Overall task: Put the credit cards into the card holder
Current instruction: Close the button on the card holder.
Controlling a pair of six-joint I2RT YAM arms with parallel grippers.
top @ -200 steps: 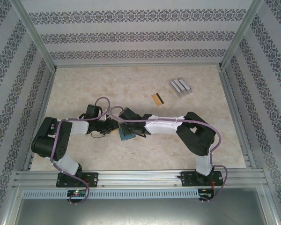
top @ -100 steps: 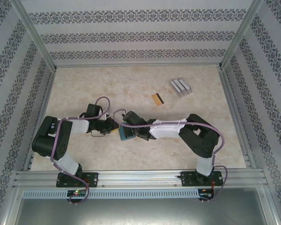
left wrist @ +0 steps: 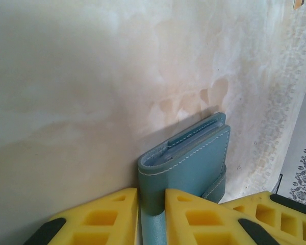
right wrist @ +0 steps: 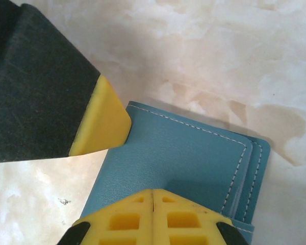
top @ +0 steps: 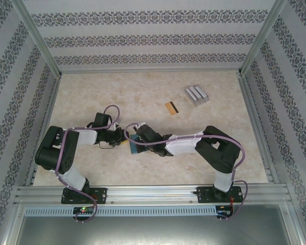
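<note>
On the marbled table (top: 92,92), our left gripper (left wrist: 152,198) clamps the folded teal card holder (left wrist: 194,158) at its spine, and our right gripper (right wrist: 152,199), fingers together, sits against the cover. We judge that opening the holder is the step in hand. Next we must part the panels, then fetch the orange-gold card (top: 171,107) lying well beyond both grippers.

A pale beige, marbled table top (top: 117,89) is enclosed on the far, left and right sides by walls (top: 153,35) papered in white with bands of dark ornamental pattern. Aluminium posts (top: 38,38) are set at the far corners, and an aluminium rail (top: 153,194) is mounted along the near edge. The scene is evenly lit, and only soft shadows are cast.
</note>
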